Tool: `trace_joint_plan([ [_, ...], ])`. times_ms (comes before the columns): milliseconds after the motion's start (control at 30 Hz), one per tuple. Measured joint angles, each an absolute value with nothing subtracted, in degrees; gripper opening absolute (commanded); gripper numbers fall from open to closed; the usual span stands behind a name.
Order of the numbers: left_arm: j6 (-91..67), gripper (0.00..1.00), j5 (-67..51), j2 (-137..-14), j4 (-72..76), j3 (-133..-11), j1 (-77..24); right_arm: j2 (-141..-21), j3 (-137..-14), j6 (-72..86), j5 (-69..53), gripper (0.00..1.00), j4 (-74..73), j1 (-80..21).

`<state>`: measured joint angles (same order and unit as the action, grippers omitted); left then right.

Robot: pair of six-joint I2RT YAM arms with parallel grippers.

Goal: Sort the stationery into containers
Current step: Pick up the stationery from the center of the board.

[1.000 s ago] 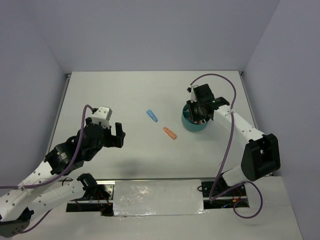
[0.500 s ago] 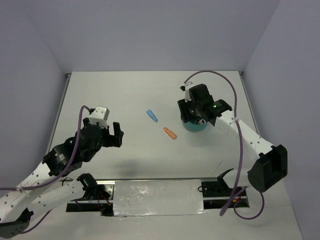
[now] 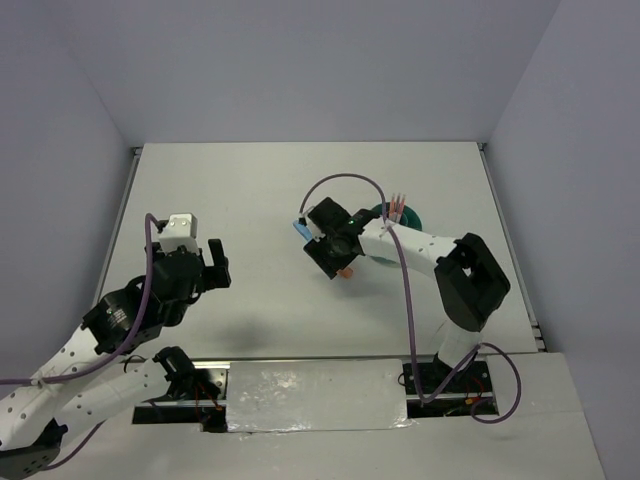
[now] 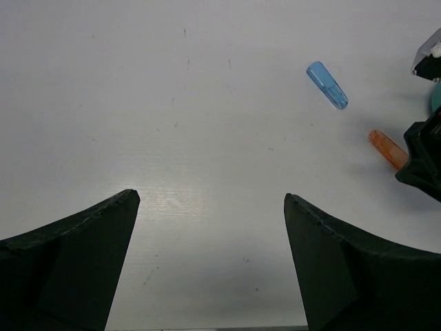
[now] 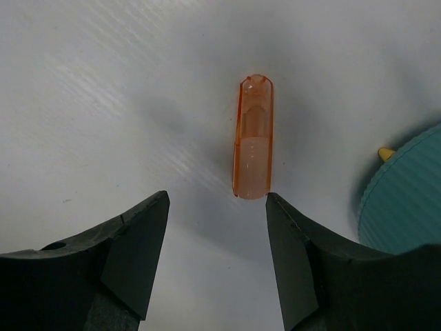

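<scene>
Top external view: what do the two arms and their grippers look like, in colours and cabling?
The left arm and right arm have white links with black joints, and a purple cable loops along each. The left gripper and right gripper have matte black, wedge-shaped fingers.

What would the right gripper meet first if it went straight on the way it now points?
Probably the orange piece, lying on the table just ahead of the open right gripper; the teal cup sits off to one side. The gripper's height above the table is unclear.
</scene>
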<state>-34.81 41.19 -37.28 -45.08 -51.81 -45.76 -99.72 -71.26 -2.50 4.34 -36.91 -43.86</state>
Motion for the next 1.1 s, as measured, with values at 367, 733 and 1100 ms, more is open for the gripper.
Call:
trace_joint_plan([
  [367, -34.76, 0.99, 41.23, -37.87, -45.04, -51.83, -45.6, -103.04, -70.04, -5.54, 6.96, 0.55, -33.8, -45.39],
  [733, -34.68, 0.99, 40.69, -37.65, -44.97, -51.83, -45.6, -107.92, -70.5, -7.01, 8.45, 0.51, -31.03, -43.05],
  [1100, -34.46, 0.99, 39.88, -37.65, -44.88, -51.83, -45.6, -108.86, -71.22, -6.9, 6.94, 0.05, -29.3, -41.98],
])
